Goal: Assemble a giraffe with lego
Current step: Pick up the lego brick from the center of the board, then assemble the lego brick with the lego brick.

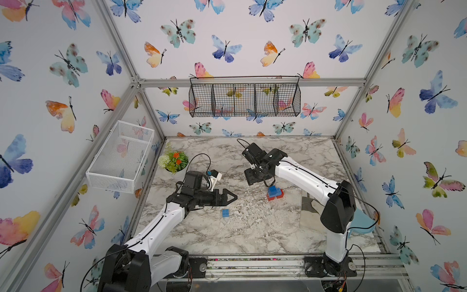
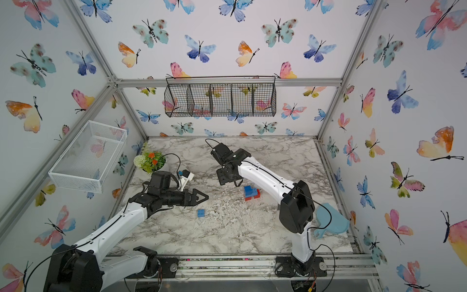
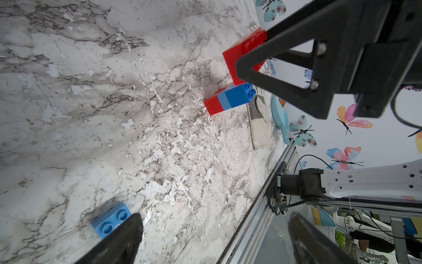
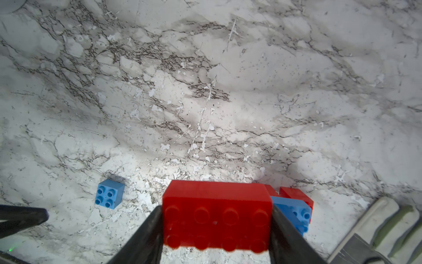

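Right wrist view shows my right claw point(image 4: 217, 230) clamped on the two short ends of a long red brick point(image 4: 217, 212), held above the marble table point(image 4: 228, 91) just beside the half-built giraffe point(image 4: 294, 208), a blue brick stacked on red ones. Both top views put that stack point(image 1: 274, 193) near the table's middle, under my right arm, with a loose small blue brick point(image 1: 225, 212) well apart from it. My left claw point(image 1: 231, 196) hangs empty near that blue brick, jaws parted
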`<action>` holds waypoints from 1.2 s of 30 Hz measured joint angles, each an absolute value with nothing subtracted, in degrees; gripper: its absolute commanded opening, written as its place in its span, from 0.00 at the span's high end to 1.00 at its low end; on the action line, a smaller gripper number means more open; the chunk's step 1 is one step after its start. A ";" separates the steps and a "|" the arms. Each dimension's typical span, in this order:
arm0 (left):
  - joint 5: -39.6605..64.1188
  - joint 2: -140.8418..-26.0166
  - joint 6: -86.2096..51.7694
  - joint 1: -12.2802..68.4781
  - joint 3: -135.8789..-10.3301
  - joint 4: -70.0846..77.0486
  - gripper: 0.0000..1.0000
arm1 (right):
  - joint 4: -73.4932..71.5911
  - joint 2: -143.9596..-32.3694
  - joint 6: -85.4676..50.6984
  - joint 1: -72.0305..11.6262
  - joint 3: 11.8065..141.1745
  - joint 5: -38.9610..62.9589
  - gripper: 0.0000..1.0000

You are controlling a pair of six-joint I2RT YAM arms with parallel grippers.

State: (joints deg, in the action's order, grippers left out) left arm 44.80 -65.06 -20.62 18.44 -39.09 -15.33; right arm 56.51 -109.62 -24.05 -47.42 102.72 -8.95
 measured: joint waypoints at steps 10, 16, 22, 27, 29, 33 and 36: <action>45.32 -66.28 -21.56 18.44 -39.09 -13.28 0.01 | 57.01 -105.34 -24.12 -44.25 95.68 -7.01 0.38; 45.32 -65.91 -22.26 18.44 -38.24 -12.29 0.02 | 56.99 -104.12 -23.92 -42.92 92.23 -5.65 0.38; 45.32 -65.89 -22.37 18.44 -38.11 -12.03 0.02 | 56.93 -102.83 -23.90 -42.30 90.50 -4.71 0.38; 45.30 -65.87 -22.39 18.44 -38.11 -11.79 0.02 | 56.64 -102.30 -23.92 -42.30 88.58 -4.27 0.39; 45.30 -65.87 -22.39 18.44 -38.11 -11.79 0.02 | 56.47 -102.30 -23.92 -42.28 87.92 -4.05 0.39; 45.30 -65.87 -22.39 18.44 -38.11 -11.79 0.02 | 56.05 -102.30 -23.92 -42.28 87.33 -3.79 0.39; 45.30 -65.87 -22.39 18.44 -38.11 -11.79 0.02 | 55.53 -102.24 -23.92 -42.28 86.87 -3.77 0.39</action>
